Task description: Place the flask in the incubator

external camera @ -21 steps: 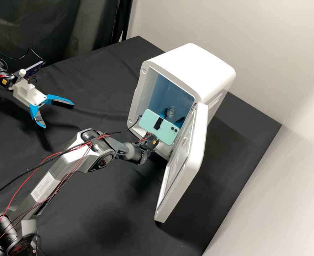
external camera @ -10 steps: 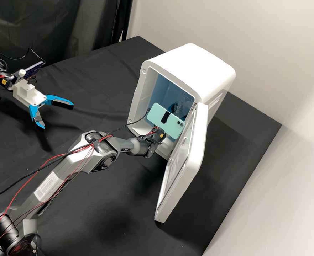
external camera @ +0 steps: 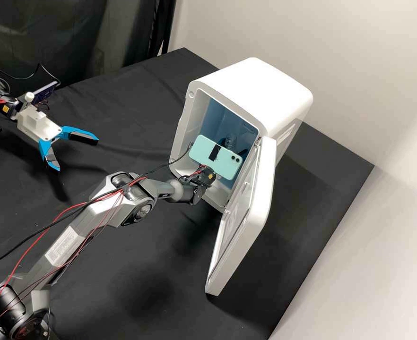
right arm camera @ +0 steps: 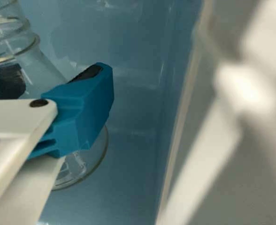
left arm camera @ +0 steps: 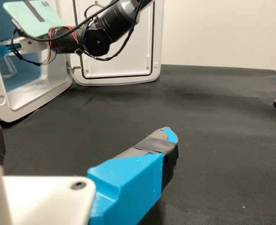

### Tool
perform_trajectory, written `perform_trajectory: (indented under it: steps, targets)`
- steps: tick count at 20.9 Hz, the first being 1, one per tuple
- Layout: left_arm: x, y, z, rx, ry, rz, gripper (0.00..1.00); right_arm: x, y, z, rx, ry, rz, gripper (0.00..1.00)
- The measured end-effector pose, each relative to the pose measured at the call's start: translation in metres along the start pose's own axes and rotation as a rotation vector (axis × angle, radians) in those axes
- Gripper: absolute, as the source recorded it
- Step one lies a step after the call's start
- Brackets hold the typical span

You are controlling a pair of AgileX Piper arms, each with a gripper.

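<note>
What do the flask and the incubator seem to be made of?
The flask looks like clear glass, or maybe clear plastic: the blue wall shows through it and its rim glints. The incubator seems to be white moulded plastic with a smooth satin shell and rounded corners; its inner lining is pale blue and slightly glossy.

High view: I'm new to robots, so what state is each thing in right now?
Incubator door: swung open.
Flask: upright inside the incubator, gripped.
Right gripper: shut on the flask.
Left gripper: open, empty, above the bench.
</note>
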Motion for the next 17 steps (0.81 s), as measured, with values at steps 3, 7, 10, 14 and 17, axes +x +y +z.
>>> perform_trajectory:
  steps: [3,7,10,14,17]
  targets:
    - [0.0,-0.0001,0.001,0.0,-0.003,-0.001,1.0,0.0,-0.001,0.001,0.0,-0.012,-0.008,0.0]
    - [0.001,-0.0002,0.001,0.0,-0.005,-0.001,1.0,-0.003,-0.01,0.003,-0.001,-0.026,-0.034,0.0]
    - [0.001,-0.0001,0.001,0.0,-0.004,-0.001,1.0,-0.003,-0.011,0.003,0.0,-0.027,-0.038,0.0]
    - [0.001,-0.0001,0.001,0.0,-0.004,-0.001,1.0,-0.003,-0.012,0.002,0.0,-0.024,-0.039,0.0]
    - [0.001,-0.0001,0.001,0.0,-0.004,-0.001,1.0,-0.003,-0.012,0.002,0.0,-0.024,-0.039,0.0]
